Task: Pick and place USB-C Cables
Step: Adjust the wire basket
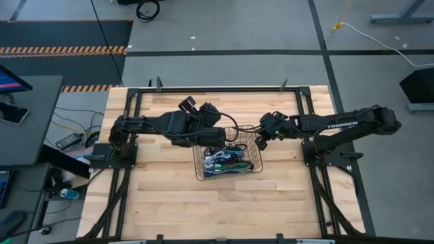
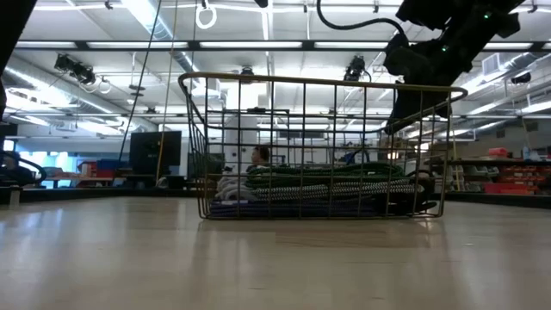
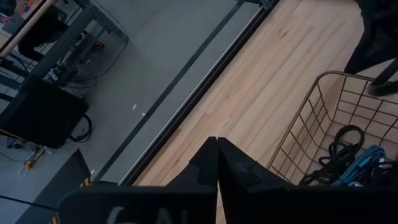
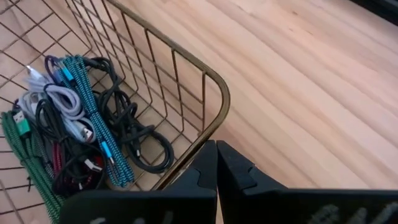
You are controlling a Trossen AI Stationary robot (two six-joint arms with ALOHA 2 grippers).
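Observation:
A wire-mesh basket (image 1: 201,163) stands on the wooden table's middle. Several coiled USB-C cables (image 1: 227,161), black, teal, green, white and red, lie heaped on its floor; they also show in the right wrist view (image 4: 81,124) and the low view (image 2: 327,185). My left gripper (image 3: 216,155) is shut and empty, just beyond the basket's far left corner (image 3: 320,78), above the table. My right gripper (image 4: 216,155) is shut and empty, just outside the basket's far right corner (image 4: 217,87), above the rim.
Bare wooden table (image 1: 169,203) lies on the near side, left and right of the basket. A black metal frame (image 1: 217,89) runs along the table's edges. Both arm bases (image 1: 115,146) stand at the table's sides.

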